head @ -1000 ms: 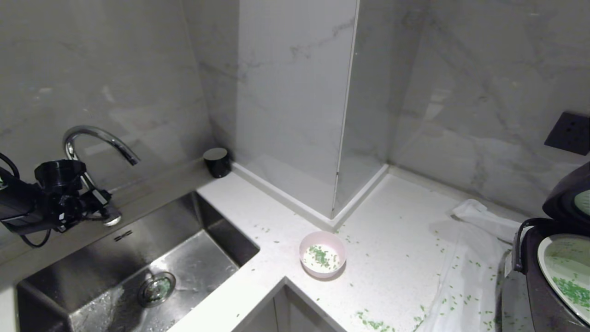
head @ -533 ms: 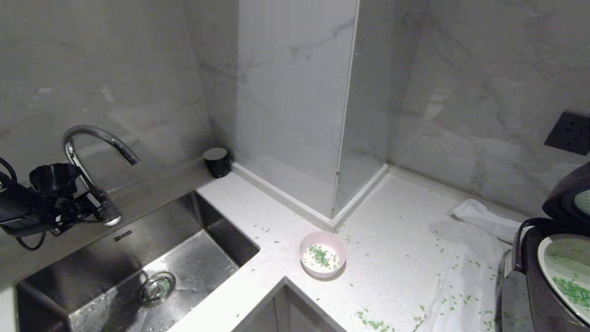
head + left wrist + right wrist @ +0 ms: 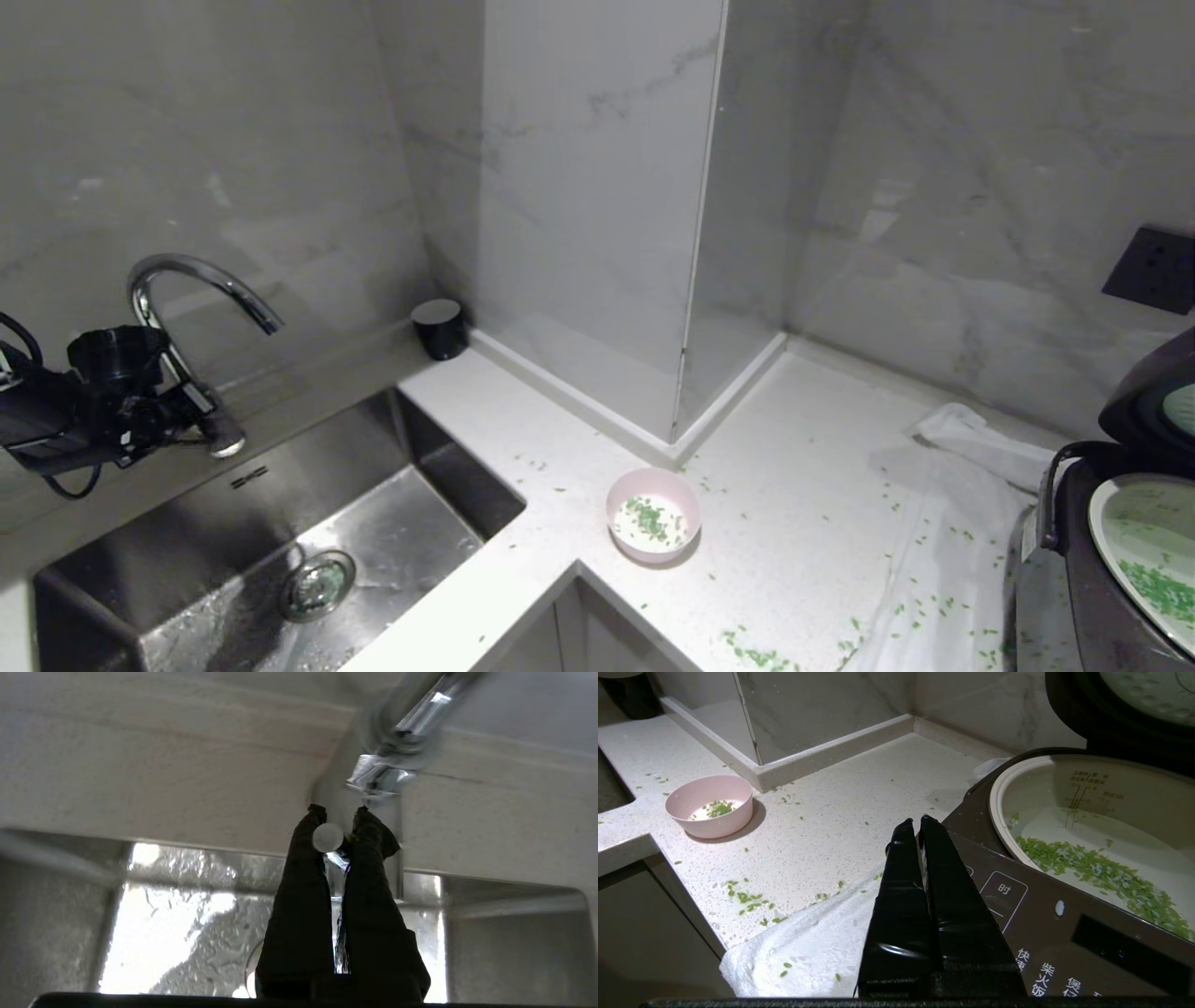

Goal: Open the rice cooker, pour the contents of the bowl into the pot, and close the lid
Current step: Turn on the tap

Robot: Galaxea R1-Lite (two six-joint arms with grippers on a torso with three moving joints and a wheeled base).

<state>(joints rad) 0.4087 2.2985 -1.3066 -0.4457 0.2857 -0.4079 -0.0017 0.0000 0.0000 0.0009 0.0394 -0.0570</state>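
Observation:
The pale pink bowl [image 3: 653, 513] [image 3: 710, 805] stands on the white counter near the sink corner, with a few green grains [image 3: 651, 519] in it. At the far right the dark rice cooker [image 3: 1074, 597] [image 3: 1064, 933] has its lid [image 3: 1153, 392] [image 3: 1092, 714] raised. Its white pot [image 3: 1144, 523] [image 3: 1092, 812] holds green grains [image 3: 1087, 865]. My left gripper [image 3: 207, 418] [image 3: 338, 812] is over the sink, shut on the faucet lever [image 3: 328, 837]. The right gripper [image 3: 915, 822] hovers shut and empty over the cooker's front panel.
The chrome faucet [image 3: 187, 275] arches over the steel sink [image 3: 448, 457]. A black cup [image 3: 440, 327] stands at the back corner. A white towel [image 3: 952, 523] lies beside the cooker. Loose green grains [image 3: 756, 655] are scattered on the counter. A dark wall socket [image 3: 1153, 269] sits above the cooker.
The left gripper's fingers have closed on the faucet lever, and the arm has shifted slightly. Bowl, cooker and right arm have not moved.

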